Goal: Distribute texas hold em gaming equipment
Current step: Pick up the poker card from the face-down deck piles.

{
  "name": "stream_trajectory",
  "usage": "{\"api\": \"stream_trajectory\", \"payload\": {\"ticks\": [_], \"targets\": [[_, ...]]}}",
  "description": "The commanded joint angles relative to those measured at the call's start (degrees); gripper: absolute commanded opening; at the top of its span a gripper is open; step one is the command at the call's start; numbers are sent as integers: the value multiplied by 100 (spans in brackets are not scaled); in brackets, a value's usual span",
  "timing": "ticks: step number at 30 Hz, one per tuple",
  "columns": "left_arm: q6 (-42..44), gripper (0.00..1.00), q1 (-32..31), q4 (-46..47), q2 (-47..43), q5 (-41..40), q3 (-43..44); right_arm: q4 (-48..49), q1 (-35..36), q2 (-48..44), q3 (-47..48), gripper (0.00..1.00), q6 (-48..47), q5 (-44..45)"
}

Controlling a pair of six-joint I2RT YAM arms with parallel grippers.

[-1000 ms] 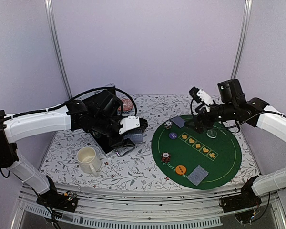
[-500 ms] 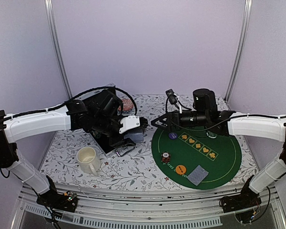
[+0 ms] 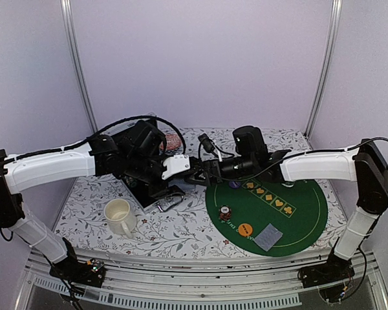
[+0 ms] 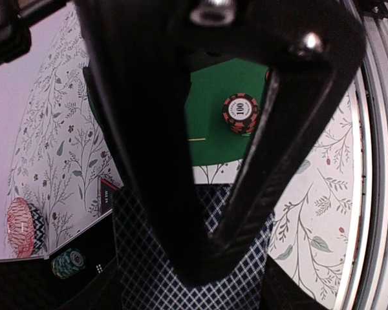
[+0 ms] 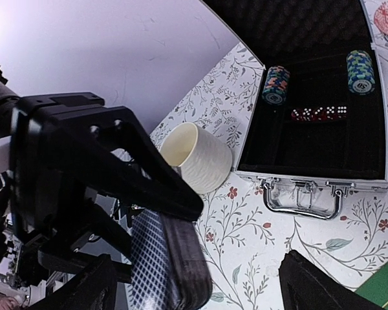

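My left gripper (image 3: pixel 183 179) is shut on a deck of blue-checked playing cards (image 4: pixel 151 261), held over the floral cloth by the open black case. My right gripper (image 3: pixel 196 175) is open and reaches in from the right. In the right wrist view the deck (image 5: pixel 149 262) stands between its spread fingers, close to the left finger (image 5: pixel 90 287); I cannot tell if it touches. On the green mat (image 3: pixel 310 206) lie a striped chip stack (image 3: pixel 225 212), an orange disc (image 3: pixel 245 228), a purple disc (image 3: pixel 234 183) and dealt cards (image 3: pixel 269 236).
The black case (image 5: pixel 310 139) lies open with two chip stacks (image 5: pixel 276 84) and a row of red dice (image 5: pixel 319 113). A cream mug (image 3: pixel 119 215) stands in front of it, left of the mat. A pink striped round object (image 3: pixel 174 142) sits behind the case.
My right arm has swung left from above the mat to the deck in my left gripper. The left arm has stayed almost still.
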Motion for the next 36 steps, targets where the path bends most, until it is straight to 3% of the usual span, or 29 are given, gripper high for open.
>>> {"api": "stream_trajectory", "payload": {"ticks": [1,16,21,36], "targets": [[-22,60,-53,173,-173,45,34,-65,-3,285,177,87,43,-29],[-14,60,-58,173,-216,5,-62,-1435,-5,-114,280,72,-576,759],[-14,60,-59,173,-234,-4,-89,-1563,-9,-137,432,65,-637,551],[-22,60,-59,173,-225,-21,-115,-1717,-1,-222,733,20,-557,345]]}}
